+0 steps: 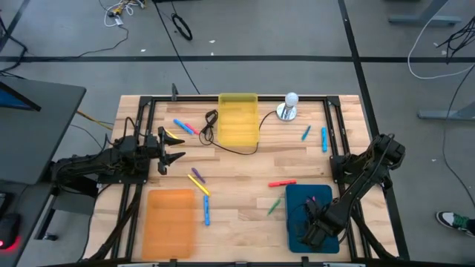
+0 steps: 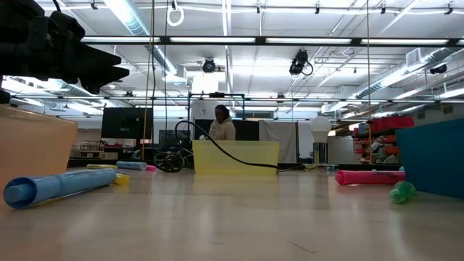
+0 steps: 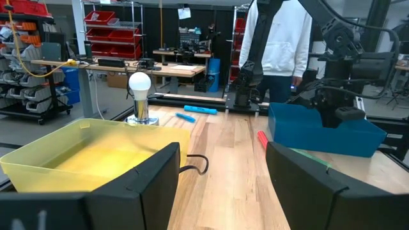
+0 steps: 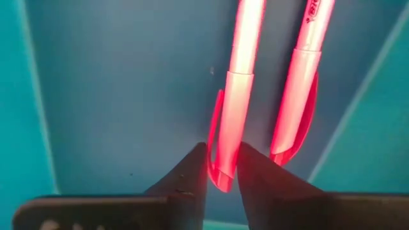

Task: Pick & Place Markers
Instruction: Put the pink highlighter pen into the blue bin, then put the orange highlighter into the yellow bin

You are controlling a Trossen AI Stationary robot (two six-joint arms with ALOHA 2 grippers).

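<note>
The right end effector [image 4: 222, 167] is low inside the teal tray [image 1: 297, 204], its fingers loosely around a pink marker [image 4: 238, 83] lying beside another. To do this well, let go fully, then lift straight up. The left end effector [image 1: 172, 147] waits open over the worktop.

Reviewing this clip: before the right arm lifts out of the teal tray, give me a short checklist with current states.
1. Right gripper down inside the teal tray: ok.
2. Pink marker resting on the tray floor beside a second pink marker: ok.
3. Fingers fully clear of that marker: not ok, they flank its end closely.
4. Left gripper open, empty, away from the tray: ok.
5. Markers remaining on the table, such as the red marker: ok, several remain.
</note>
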